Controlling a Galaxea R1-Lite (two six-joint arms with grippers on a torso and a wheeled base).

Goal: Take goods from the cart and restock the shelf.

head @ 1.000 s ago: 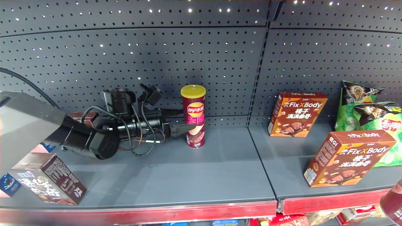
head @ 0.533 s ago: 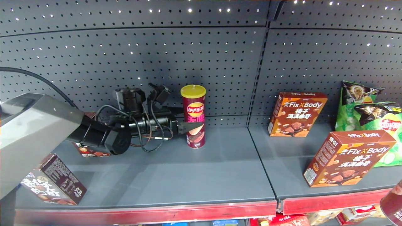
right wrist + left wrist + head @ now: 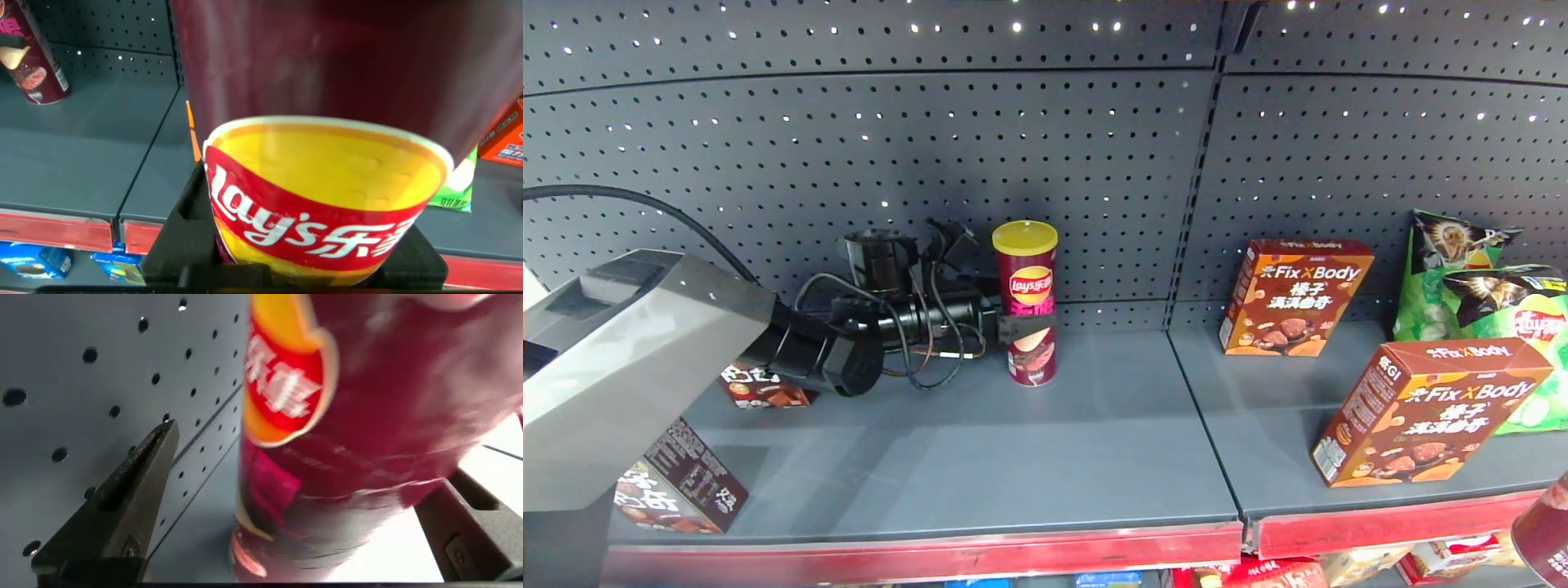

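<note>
Maroon can (image 3: pixel 1031 282) within left claw (image 3: pixel 1027 327); second can (image 3: pixel 327 188) in right claw (image 3: pixel 302 249).

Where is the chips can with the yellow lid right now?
In the head view the chips can stands upright left of centre at the back of the shelf, between the fingers of the left gripper, with a brown box farther right.
</note>
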